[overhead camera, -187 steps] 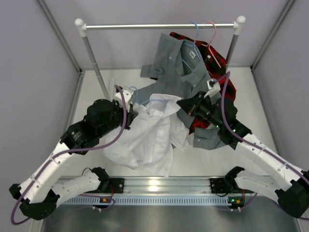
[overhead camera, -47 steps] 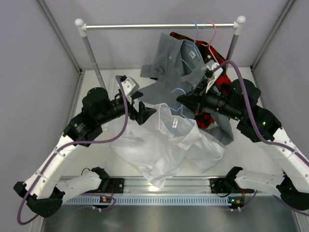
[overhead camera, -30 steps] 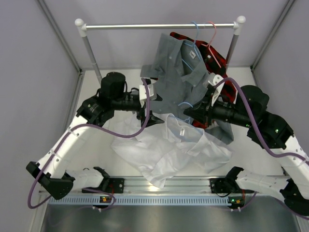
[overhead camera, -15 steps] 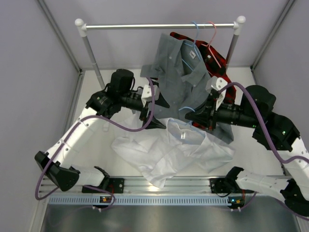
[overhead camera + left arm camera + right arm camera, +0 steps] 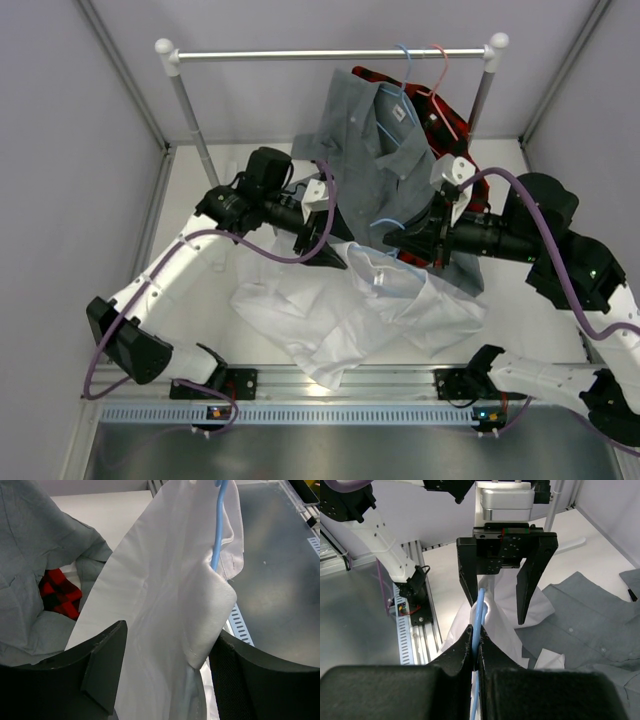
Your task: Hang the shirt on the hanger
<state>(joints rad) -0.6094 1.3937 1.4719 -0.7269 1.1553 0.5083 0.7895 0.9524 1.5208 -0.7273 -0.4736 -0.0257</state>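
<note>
Right gripper [image 5: 476, 636] pinching hanger [image 5: 479, 607] wire between pressed-together fingers; left gripper [image 5: 169, 632] standing spread, straddling shirt [image 5: 160, 580] shoulder fold, blue wire disappearing under that fold; I'm judging step as seating shoulder over hanger end; I'm wanting bite on cloth alone, not wire, then gentle pull outward along wire, right side holding hanger level; thin fabric likely slipping. Shirt looking plain white, soft, creased; upper part hanging raised between grippers, rest trailing on table [image 5: 505, 165] just before grey shirt [image 5: 365, 165].
</note>
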